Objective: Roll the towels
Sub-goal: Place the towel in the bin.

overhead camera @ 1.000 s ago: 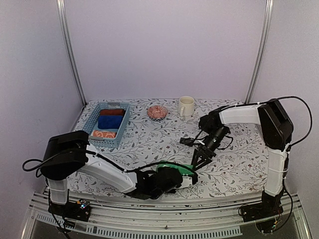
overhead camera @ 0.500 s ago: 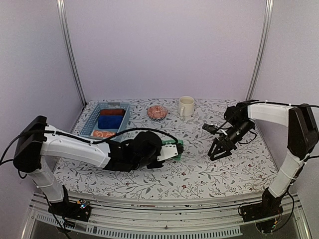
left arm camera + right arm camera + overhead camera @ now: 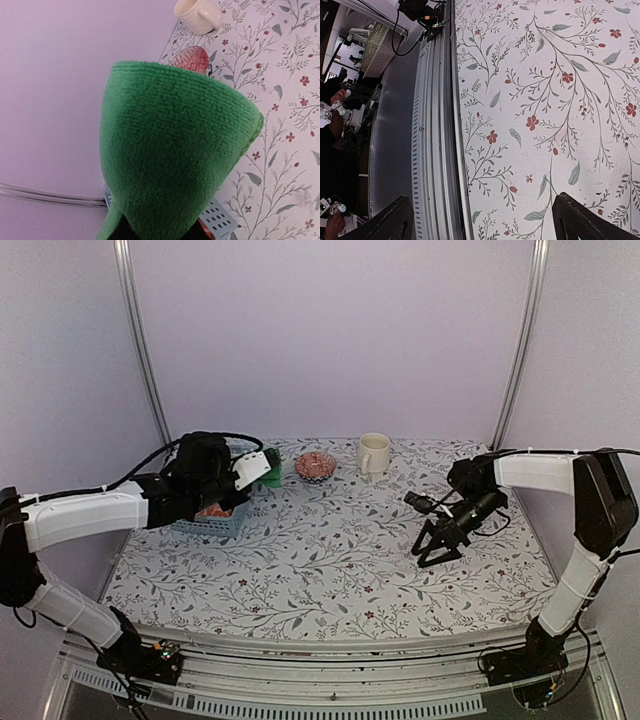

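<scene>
**Towel position.** The green towel is off the worktop, carried in the air over the far left corner. It hangs at the right rim of the blue basket, close to the patterned bowl. In the left wrist view the towel fills most of the picture as a compact bundle. Whether the roll is tight all the way through cannot be told from these views.

**Left gripper.** The left gripper is clamped on the green towel. The jaws' dark tips show against the cloth at the bottom edge of the left wrist view.

**Basket.** An orange towel lies at the near end of the basket. The left arm hides the rest of the interior. A mug stands at the far edge, beyond the bowl.

**Right gripper.** The right gripper hangs over the right half of the worktop, well apart from the towel. Its fingers are spread wide, with only printed cloth between them. It holds nothing.

**Step in hand (judged).** The bundle is being delivered into the basket.

1. Move the bundle leftward until it is fully inside the rim, over a free slot.
2. Align its long axis with the slot.
3. Lower it until the cloth rests on the basket floor or against a neighbouring roll.
4. Release only then. A drop from height is likely to let the outer layer spring loose.
5. Withdraw straight up, so the fingers do not drag the free edge.
6. Stay clear of the bowl during the traverse.
</scene>
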{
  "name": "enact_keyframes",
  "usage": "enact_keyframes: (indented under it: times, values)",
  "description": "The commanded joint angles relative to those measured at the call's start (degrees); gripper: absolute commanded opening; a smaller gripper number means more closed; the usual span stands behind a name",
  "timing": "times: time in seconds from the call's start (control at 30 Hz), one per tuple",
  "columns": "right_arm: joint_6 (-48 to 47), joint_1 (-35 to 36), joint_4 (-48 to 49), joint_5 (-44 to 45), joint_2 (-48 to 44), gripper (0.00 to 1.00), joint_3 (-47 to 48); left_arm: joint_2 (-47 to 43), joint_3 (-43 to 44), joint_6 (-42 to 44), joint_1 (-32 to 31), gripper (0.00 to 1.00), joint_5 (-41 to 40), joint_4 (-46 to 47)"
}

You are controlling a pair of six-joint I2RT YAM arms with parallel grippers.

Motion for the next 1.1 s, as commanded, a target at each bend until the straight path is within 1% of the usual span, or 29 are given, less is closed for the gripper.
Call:
enact_keyframes:
  times: [0.0,0.1,0.17,0.23,0.37,0.47,0.7,0.97,1.07]
  values:
    - [4.50,0.03,7.18,1.57,-2.78,0.99,-2.17,-3.66,-3.02,7.01,9.41,0.00,10.89,0.92]
    - [6.00,0.03,9.04,1.59,-4.86,0.99,-2.87,-3.60,-3.34,10.23,15.27,0.00,14.68,2.16]
    - [6.17,0.06,9.45,1.41,-5.31,0.99,-3.29,-2.68,-2.34,10.76,20.36,0.00,18.01,2.10]
    - [6.29,0.02,9.58,1.42,-4.93,0.99,-3.61,-1.55,-1.47,11.33,23.76,0.00,21.45,2.46]
    - [5.79,0.01,9.26,1.35,-4.18,0.99,-4.15,2.26,0.28,13.15,29.66,0.00,28.98,2.96]
    - [5.40,0.07,9.23,1.27,-4.09,0.99,-4.59,6.13,1.05,13.84,32.49,0.00,31.23,4.82]
    - [5.29,0.09,9.47,1.82,-3.24,0.99,-5.47,12.57,1.05,15.54,35.67,0.00,33.47,10.88]
    - [5.14,0.03,9.06,1.70,-1.54,0.99,-5.40,17.69,2.98,17.55,36.03,0.00,34.11,12.07]
    - [4.99,0.01,8.96,1.83,-1.32,0.99,-5.48,17.54,2.64,17.44,35.95,0.00,35.31,11.51]
